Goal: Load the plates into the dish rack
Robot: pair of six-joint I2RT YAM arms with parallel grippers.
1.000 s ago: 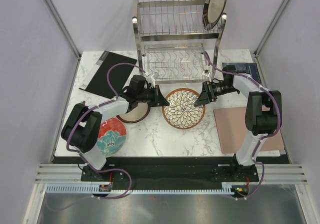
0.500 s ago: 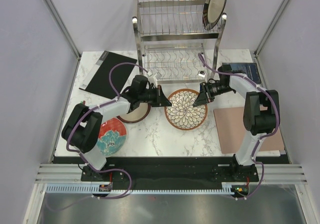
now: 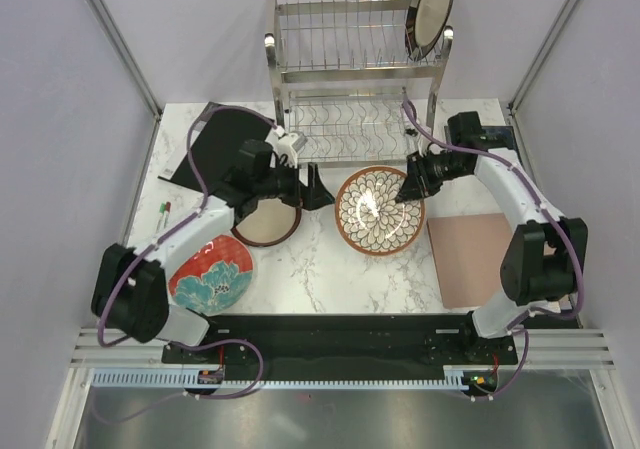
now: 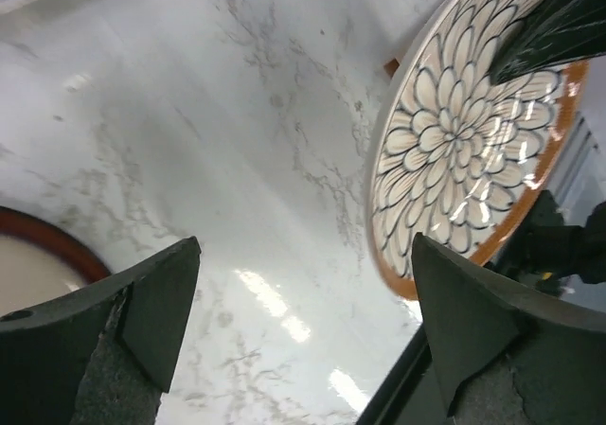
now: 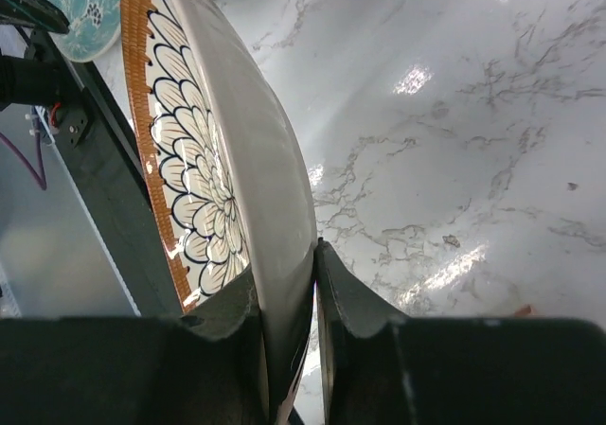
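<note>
White marbled desk [image 3: 310,269] fills the booth, with pale walls on three sides. Right fingers [image 5: 352,304] are clamped on the rim of the brown plate with white petals [image 5: 227,150], one on the patterned face and one on the plain underside. That plate is tilted, its right rim raised off the desk; whether its opposite edge touches the marble I cannot tell. Left fingers [image 4: 156,297] are spread wide apart and hold nothing. They hover just left of the same plate without touching it, with bare marble showing between them.

Under the left arm lies the plate with the dark-red rim and beige centre [image 3: 265,221], flat on the desk. Nearer the front edge is the red plate with teal flowers [image 3: 212,274]. Behind both arms stands the dish rack [image 3: 350,69], two wire tiers on chrome posts. The checked-rim plate [image 3: 430,9] stands on edge at the right end of its top tier. A black mat [image 3: 215,149] lies at the back left and a pinkish board [image 3: 475,259] at the right.
</note>
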